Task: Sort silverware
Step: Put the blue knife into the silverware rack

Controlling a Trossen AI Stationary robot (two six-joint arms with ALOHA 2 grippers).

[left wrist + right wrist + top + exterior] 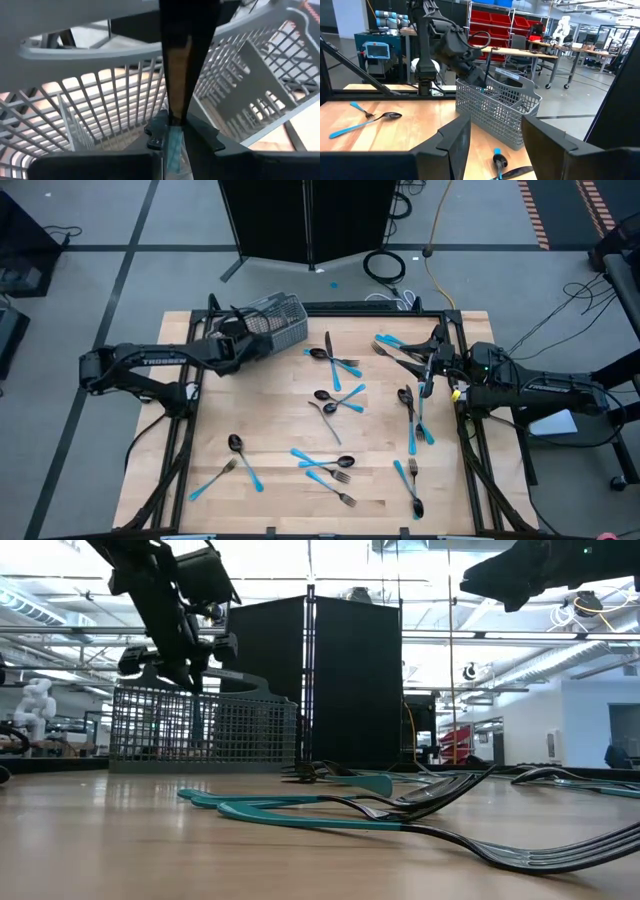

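Roughly twenty silverware [335,405] pieces, one basket [277,319]

A robotics lab or workshop is shown. Beyond the open fingers of the right gripper [492,142], red storage bins [496,26] are seen racked on shelving, with workbenches [547,55] and a white robot arm [563,26] farther back. Cables [440,225] are laid across the grey floor [120,270], and ceiling pipes [520,655] run overhead.

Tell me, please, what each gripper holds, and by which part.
Left gripper, above the basket, pinches one silverware piece by its blue handle. Right gripper is open, empty.
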